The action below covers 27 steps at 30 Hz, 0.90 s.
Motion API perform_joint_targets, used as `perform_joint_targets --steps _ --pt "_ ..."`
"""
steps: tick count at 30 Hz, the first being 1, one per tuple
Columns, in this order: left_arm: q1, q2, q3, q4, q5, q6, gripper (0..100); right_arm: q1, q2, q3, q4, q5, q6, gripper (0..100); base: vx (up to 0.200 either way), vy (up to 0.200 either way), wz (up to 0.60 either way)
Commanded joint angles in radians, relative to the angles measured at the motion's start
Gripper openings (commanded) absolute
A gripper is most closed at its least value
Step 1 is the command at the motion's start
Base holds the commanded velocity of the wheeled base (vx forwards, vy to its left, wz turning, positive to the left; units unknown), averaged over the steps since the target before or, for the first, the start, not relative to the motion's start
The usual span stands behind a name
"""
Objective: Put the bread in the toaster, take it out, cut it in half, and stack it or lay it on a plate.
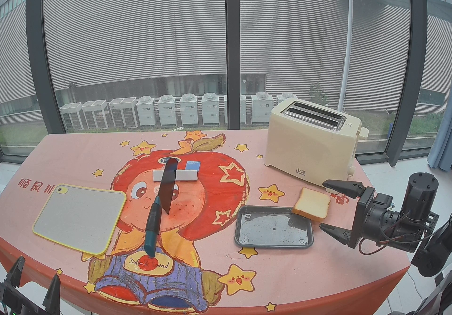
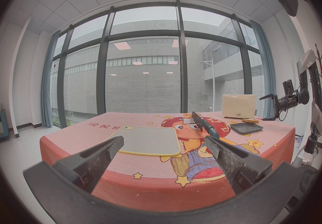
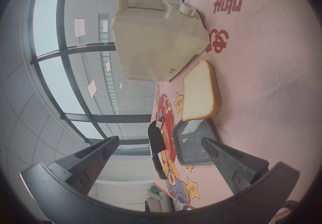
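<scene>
**Though poised beside the bread, grips nothing**

Though poised over the right end of the table (image 1: 61,160), clasps nothing. Holds the right gripper (image 1: 324,205) turned on its side, fingers spread wide and pointing left toward the bread (image 1: 312,204).

Finds the bread lying flat on the printed cloth, a single pale slice with a brown crust. Puts it just near of the toaster (image 1: 310,141) and just left of the parted fingers. Sets one corner of it against the far right corner of the dark tray (image 1: 263,231); cannot tell whether it overlaps the rim.

Finds the toaster upright at the far right, cream-coloured, slots facing up.

Finds the knife (image 1: 157,210) mid-table, left of the tray. Shows its blue handle toward the near edge and its dark blade propped on a small white and blue block (image 1: 175,174).

Finds the cutting board (image 1: 77,217), grey with a yellow rim, flat at the left, well apart from the bread.

Holds the left gripper (image 2: 163,139) low off the near left corner, fingers parted, gripping nothing.
</scene>
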<state>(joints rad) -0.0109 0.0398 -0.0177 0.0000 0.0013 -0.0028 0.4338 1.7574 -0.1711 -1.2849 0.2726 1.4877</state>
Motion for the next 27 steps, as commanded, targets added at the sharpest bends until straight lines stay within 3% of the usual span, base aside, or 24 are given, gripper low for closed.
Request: perform_joint_targets --steps 1,13,27 --pt "0.0 0.0 0.018 0.0 0.0 0.0 100 0.013 0.039 0.001 -0.002 0.0 -0.001 100 0.0 0.0 0.0" --pt "0.0 0.0 0.018 0.0 0.0 0.0 100 0.028 0.045 0.021 -0.004 -0.001 0.028 100 0.0 0.0 0.0" --pt "0.0 0.0 0.018 0.0 0.0 0.0 100 -0.037 0.117 -0.034 -0.005 -0.006 0.045 100 0.0 0.0 0.0"
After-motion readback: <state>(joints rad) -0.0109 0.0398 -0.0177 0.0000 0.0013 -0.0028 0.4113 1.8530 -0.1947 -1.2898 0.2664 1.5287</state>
